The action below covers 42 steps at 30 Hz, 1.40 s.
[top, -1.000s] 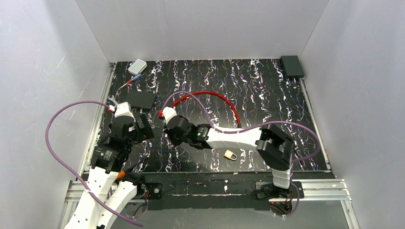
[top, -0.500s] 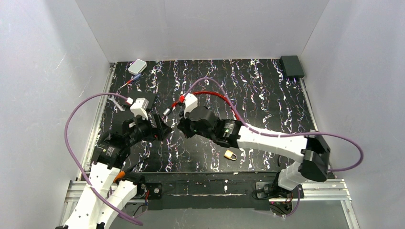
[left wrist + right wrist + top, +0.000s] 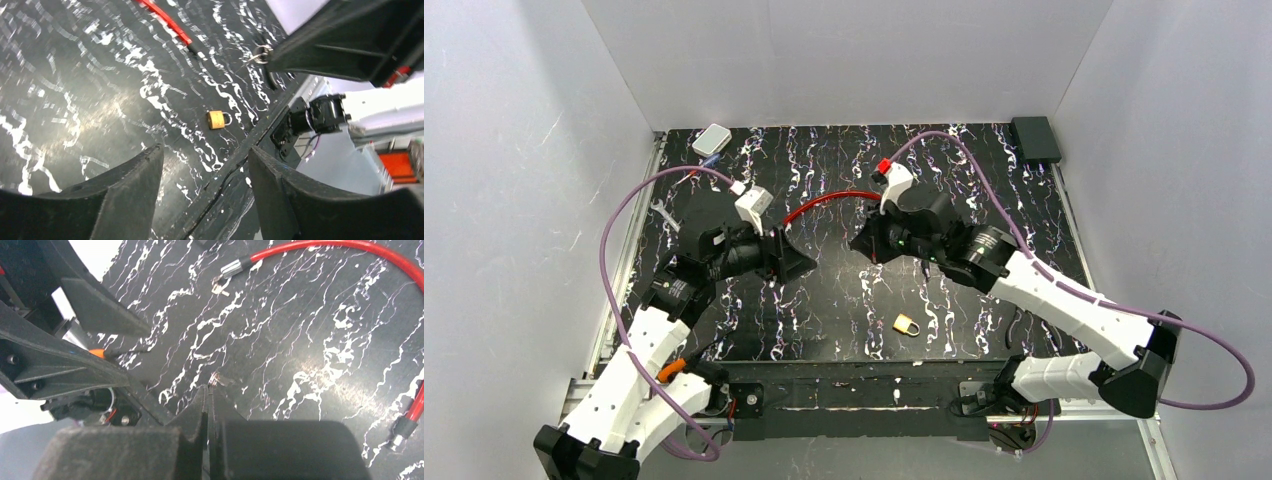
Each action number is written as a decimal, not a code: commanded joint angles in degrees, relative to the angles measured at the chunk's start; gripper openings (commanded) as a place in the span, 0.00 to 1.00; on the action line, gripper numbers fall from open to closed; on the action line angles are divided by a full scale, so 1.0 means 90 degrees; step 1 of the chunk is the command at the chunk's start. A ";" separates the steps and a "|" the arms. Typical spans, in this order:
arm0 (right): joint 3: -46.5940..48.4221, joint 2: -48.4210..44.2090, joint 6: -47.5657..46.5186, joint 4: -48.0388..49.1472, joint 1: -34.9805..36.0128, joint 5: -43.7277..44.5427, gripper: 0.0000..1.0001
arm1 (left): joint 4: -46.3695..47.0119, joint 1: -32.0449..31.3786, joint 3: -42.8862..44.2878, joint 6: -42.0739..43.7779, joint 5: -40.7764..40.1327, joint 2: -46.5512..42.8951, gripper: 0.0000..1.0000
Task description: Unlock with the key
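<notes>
- Brass padlock (image 3: 906, 324) lay on the table (image 3: 984, 190) near its front edge, apart from both claws.
- My left claw (image 3: 205, 155) stood released, empty.
- My right claw (image 3: 209, 390) clenched the key (image 3: 216, 379).

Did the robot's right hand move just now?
Yes. The right gripper, shut on the key, swung to the right: it was far left of the padlock, and now it is almost straight behind it.
</notes>
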 commanded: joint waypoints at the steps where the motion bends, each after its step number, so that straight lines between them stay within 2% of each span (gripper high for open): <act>1: 0.0153 -0.0370 -0.0072 -0.0482 -0.0230 -0.1127 0.01 | 0.0964 -0.0500 0.0129 0.0808 0.0661 -0.0047 0.58; 7: 0.0448 -0.0420 -0.0124 -0.0893 -0.0399 -0.1916 0.01 | 0.1534 -0.1043 0.0098 0.2015 0.0922 -0.0060 0.59; 11: 0.0502 -0.0463 -0.0056 -0.0947 -0.0400 -0.2210 0.01 | 0.1796 -0.1105 0.0059 0.2856 0.1304 -0.0062 0.59; 15: 0.0488 -0.0520 0.0034 -0.0898 -0.0400 -0.2398 0.01 | 0.1763 -0.1113 0.0170 0.3231 0.1730 0.0074 0.56; 31: 0.0366 -0.0507 0.0234 -0.0652 -0.0395 -0.2841 0.01 | 0.1784 -0.1307 0.0342 0.3395 0.2064 0.0549 0.38; 42: 0.0298 -0.0440 0.0145 -0.0537 -0.0390 -0.3175 0.01 | 0.1812 -0.1366 0.0501 0.3210 0.2335 0.0801 0.36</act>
